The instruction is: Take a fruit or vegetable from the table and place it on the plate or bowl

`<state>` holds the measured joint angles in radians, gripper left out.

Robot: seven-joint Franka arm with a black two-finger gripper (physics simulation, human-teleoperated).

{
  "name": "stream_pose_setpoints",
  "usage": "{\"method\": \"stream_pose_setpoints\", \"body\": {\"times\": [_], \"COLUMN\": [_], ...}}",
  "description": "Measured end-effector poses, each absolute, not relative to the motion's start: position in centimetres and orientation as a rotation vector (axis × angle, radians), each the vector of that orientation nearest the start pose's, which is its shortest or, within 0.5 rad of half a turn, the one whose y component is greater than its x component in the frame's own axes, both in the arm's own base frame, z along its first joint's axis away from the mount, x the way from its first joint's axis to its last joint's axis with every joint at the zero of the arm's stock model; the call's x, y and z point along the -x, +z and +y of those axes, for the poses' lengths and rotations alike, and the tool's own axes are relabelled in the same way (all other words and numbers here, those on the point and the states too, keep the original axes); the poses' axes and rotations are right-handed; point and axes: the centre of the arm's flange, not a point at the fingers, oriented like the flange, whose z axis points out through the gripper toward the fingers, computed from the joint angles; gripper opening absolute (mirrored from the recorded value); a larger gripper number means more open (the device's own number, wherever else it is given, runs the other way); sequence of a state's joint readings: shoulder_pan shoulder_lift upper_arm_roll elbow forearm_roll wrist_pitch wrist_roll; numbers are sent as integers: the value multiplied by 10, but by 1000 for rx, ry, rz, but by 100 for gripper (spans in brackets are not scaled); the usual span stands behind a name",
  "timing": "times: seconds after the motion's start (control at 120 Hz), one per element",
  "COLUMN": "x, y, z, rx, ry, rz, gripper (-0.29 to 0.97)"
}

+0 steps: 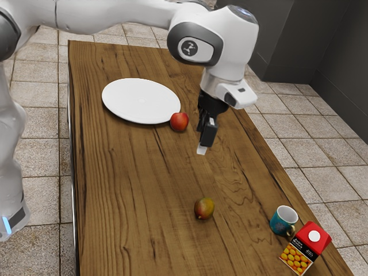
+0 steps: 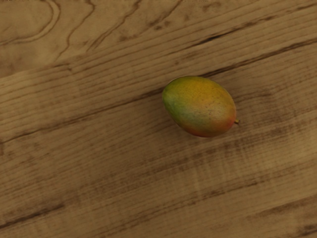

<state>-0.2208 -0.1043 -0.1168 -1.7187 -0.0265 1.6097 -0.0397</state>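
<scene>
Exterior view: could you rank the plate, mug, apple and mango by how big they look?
1. plate
2. mug, though it sits nearer the camera
3. apple and mango look about alike; I won't rank them

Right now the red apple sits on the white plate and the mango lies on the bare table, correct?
No. The red apple is off the white plate, on the table beside its rim, as the exterior view shows. The mango does lie on the bare table.
</scene>
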Motion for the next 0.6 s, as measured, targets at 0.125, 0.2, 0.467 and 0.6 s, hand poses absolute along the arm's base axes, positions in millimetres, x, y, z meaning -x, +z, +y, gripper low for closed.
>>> {"method": "stream_pose_setpoints", "body": {"times": [0.125, 0.2, 0.467, 0.6], "x": [-485, -483, -485, -486], "y": [595, 584, 556, 555], "z": [-183, -187, -183, -184], "rx": [3155, 3167, 3204, 3219], "ry": [-42, -65, -125, -143], "rz": [407, 377, 226, 87], "gripper": [68, 68, 68, 68]}}
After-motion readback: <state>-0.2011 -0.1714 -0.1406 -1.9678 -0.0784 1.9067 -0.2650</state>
